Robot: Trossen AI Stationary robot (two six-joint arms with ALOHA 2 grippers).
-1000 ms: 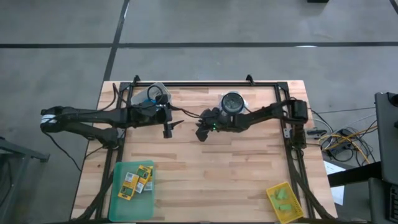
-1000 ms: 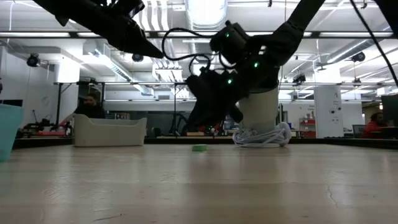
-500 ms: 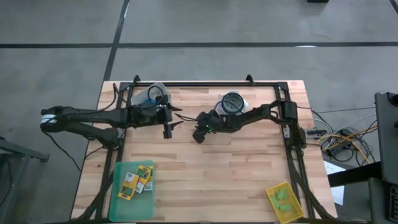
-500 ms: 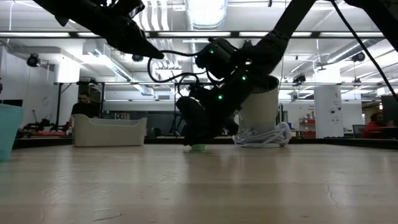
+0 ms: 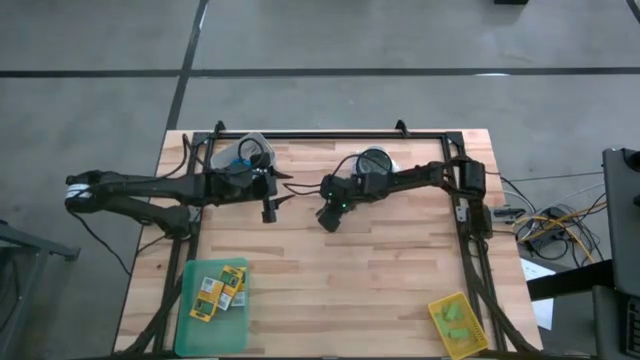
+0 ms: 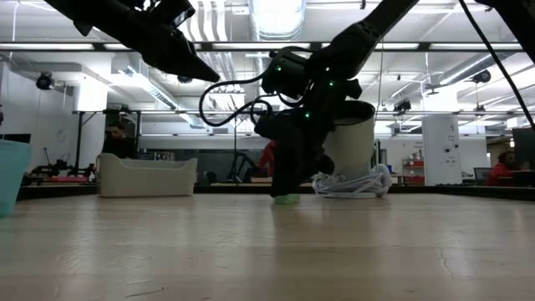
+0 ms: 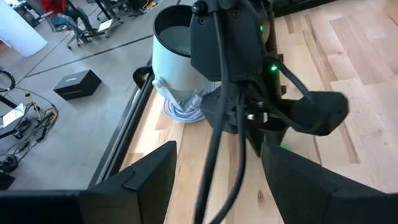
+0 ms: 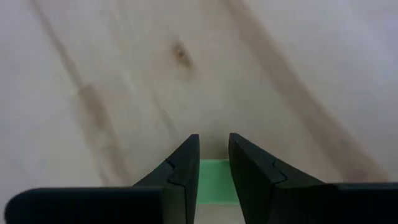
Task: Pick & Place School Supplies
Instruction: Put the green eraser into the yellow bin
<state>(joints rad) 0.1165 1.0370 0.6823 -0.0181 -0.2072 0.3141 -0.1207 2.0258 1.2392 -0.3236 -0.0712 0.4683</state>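
Wooden table (image 5: 380, 280): right gripper (image 8: 213, 163) points down mid-table, fingers (image 8: 183, 165) clamped on a light-green eraser block (image 8: 214, 180). Left gripper (image 5: 270, 212) hangs nearby, jaws apart.

Bare wood table (image 5: 380, 270) open mid-front; white cup (image 5: 373, 163) just behind right pincer (image 5: 328, 222); left pincer (image 5: 272, 196) near.

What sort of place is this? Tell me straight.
Probably a robotics lab or workshop: a wooden table on bare concrete floor, ceiling strip lights, and a person at benches behind.
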